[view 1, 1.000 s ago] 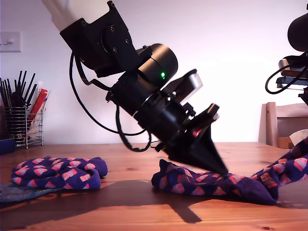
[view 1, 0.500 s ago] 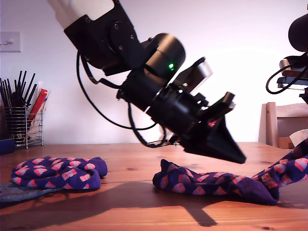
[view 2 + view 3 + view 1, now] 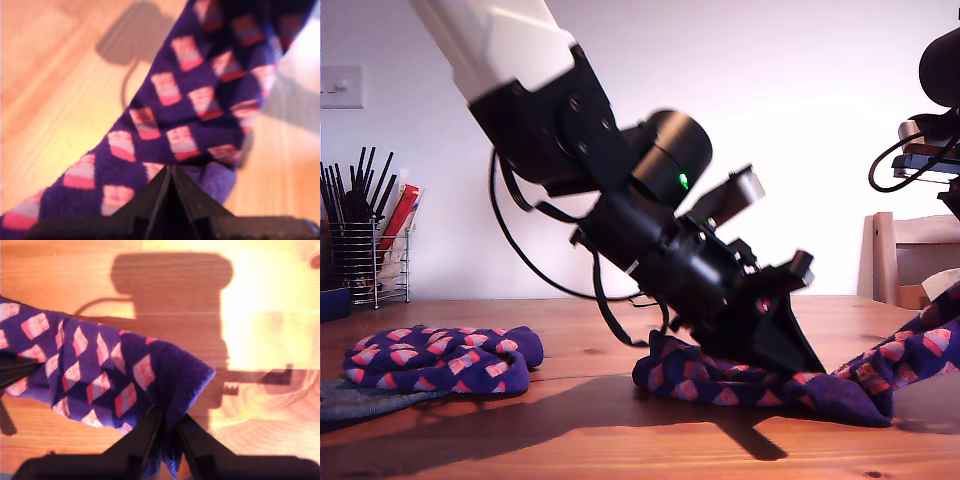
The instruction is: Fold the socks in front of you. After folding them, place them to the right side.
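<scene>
Both grippers were on the same checked sock.
Exterior view: sock (image 3: 740, 378) lay mid-table (image 3: 620, 440), folded sock (image 3: 440, 360) at that view's left. First wrist view: my first gripper (image 3: 170, 172) had jaws pressed together over the sock. Second wrist view: my second gripper (image 3: 169, 426) pinched its edge.

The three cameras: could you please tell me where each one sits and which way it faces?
Exterior view: low at the table edge, looking level across it at the sock; my first gripper and its arm fill the middle.
First wrist view: on my first gripper, looking down its shut jaws onto the sock.
Second wrist view: on my second gripper, looking down at the table; its jaws pinch the sock's edge.
Shared: all three show the same checked sock.
</scene>
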